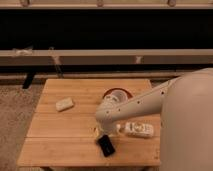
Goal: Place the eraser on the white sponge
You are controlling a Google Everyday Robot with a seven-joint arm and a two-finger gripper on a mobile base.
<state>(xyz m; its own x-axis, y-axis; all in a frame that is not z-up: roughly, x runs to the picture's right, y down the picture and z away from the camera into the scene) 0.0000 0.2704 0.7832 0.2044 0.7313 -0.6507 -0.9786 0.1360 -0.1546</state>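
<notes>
The eraser [106,145], a small flat black block, lies on the wooden table [65,145] near its front edge. My gripper [102,134] hangs at the end of the white arm that reaches in from the right. It sits directly above the eraser's far end, open, and nothing is lifted. The white sponge [64,104], an off-white rounded pad, rests on the table's left side, well apart from the gripper.
An orange bowl [118,93] stands behind the arm near the table's middle back. A white labelled bottle [139,130] lies on its side to the right of the eraser. Carpet surrounds the table, and a dark bench runs along the back.
</notes>
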